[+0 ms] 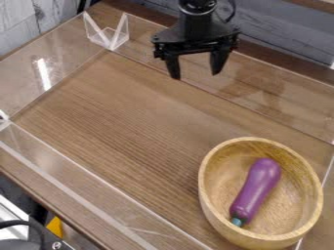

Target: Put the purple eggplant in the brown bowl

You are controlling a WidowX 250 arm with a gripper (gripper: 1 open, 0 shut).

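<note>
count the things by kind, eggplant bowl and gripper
purple eggplant: 1
brown bowl: 1
gripper: 1
total: 3

One camera looks down on the table [124,125] from above.
</note>
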